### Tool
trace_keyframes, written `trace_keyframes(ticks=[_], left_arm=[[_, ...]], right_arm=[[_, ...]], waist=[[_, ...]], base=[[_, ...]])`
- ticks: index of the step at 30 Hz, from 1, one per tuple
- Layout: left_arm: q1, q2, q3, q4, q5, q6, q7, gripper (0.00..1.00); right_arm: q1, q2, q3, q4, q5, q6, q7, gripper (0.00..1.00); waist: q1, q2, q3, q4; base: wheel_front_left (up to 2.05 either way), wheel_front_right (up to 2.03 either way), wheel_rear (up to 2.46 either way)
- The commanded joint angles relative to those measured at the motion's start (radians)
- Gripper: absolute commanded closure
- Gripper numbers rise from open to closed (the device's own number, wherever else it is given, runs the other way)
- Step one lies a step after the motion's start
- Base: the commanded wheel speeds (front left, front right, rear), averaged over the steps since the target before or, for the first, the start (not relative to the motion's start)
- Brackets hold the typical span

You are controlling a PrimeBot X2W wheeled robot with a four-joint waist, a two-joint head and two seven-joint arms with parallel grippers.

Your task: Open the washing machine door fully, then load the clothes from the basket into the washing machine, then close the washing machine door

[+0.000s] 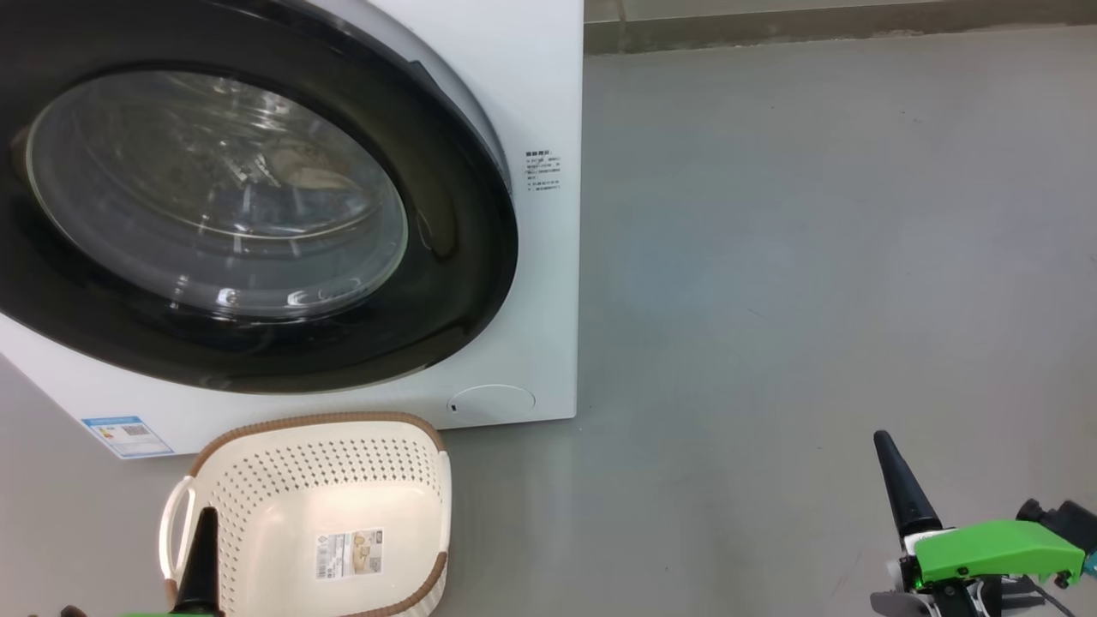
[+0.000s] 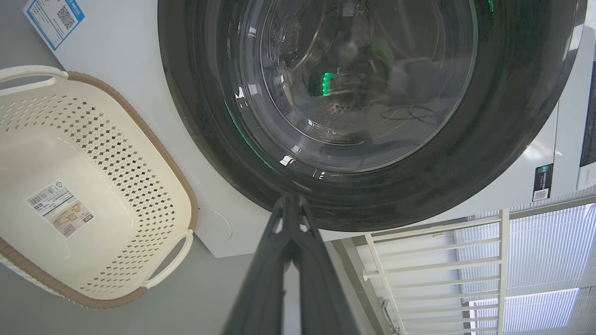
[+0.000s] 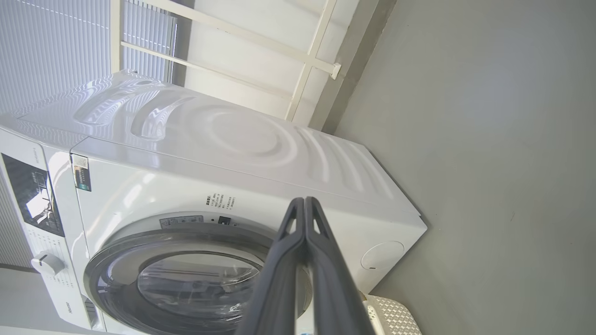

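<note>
Item: the washing machine (image 1: 536, 103), a white front-loader standing on a grey floor (image 1: 814, 257), with a blue energy sticker (image 1: 127, 434) at its lower left corner and a round flap (image 1: 491, 401) at its lower right. The washing machine door (image 1: 463, 283), a glossy black ring round a bulging glass window, stands slightly off the front panel in the head view and the right wrist view, so it reads as ajar. Item: the basket (image 1: 317, 418), cream with a brown rim, sits on the floor just before the machine; its bottom is bare apart from a paper label (image 1: 349, 553). Item: the clothes, none in the basket. A dim bluish patch (image 1: 248, 218) shows behind the glass, but reflections prevent saying whether it is them. Item: left gripper (image 2: 291, 202), fingers pressed together on nothing, pointing at the lower door rim, apart from it. Item: right gripper (image 3: 304, 204), fingers likewise together and empty, well off to the machine's right over the floor. Status, as judged: loading appears done but closing does not, so the task is at its last step. Next move: a firm push on the door rim until the latch catches.
</note>
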Motion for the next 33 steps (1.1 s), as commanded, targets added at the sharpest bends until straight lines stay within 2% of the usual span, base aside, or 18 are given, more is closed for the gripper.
trace_keyframes(ticks=[1, 33], left_arm=[[-0.05, 0.01, 0.031, -0.029, -0.022, -0.002, 0.009, 1.0], [-0.071, -0.005, 0.062, -0.044, -0.312, -0.003, 0.096, 1.0]], right_arm=[[-0.007, 0.002, 0.004, -0.033, 0.021, -0.001, 0.008, 1.0], [0.013, 0.032, -0.054, -0.087, 0.296, -0.001, 0.097, 1.0]], waist=[[-0.0001, 0.0, -0.001, 0.001], [-0.0001, 0.0, -0.024, 0.014]], base=[[0.0, 0.0, 0.0], [0.0, 0.0, 0.0]])
